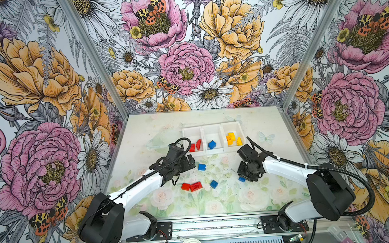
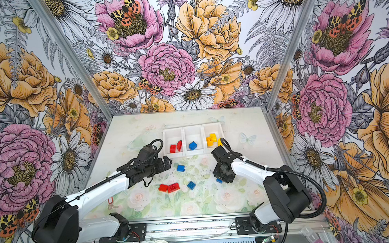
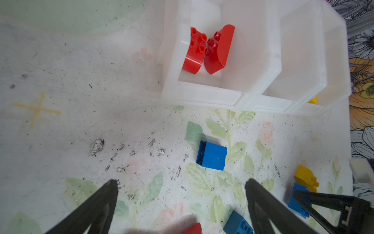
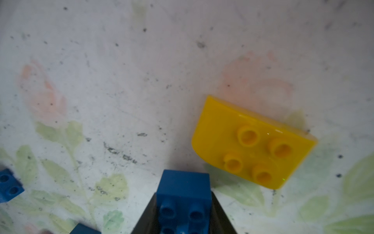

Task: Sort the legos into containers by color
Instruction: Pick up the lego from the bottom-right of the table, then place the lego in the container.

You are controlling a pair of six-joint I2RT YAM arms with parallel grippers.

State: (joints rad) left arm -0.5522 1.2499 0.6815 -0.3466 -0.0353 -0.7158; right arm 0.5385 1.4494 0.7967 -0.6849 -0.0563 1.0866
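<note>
The right tool [image 4: 184, 195] is clenched on a blue brick [image 4: 183, 186]. Its two dark fingers press against the brick's opposite sides, and the studs face the wrist camera. The brick sits low over the worktop [image 4: 121, 81]; whether it touches the surface I cannot tell. A yellow brick [image 4: 253, 141] lies studs up just beside the held one, clear of the fingers. In both top views the right arm reaches in from its own side with the wrist bent steeply down, so the tool points at the worktop in front of the white tray [image 1: 202, 135]. The left tool [image 3: 181, 183] is released, its jaws spread wide with nothing between them, and it hovers above the worktop. A loose blue brick [image 3: 211, 155] lies ahead of its fingertips, apart from them, between the tool and the tray. The left arm stretches forward toward the bin that holds two red bricks [image 3: 218, 50].
</note>
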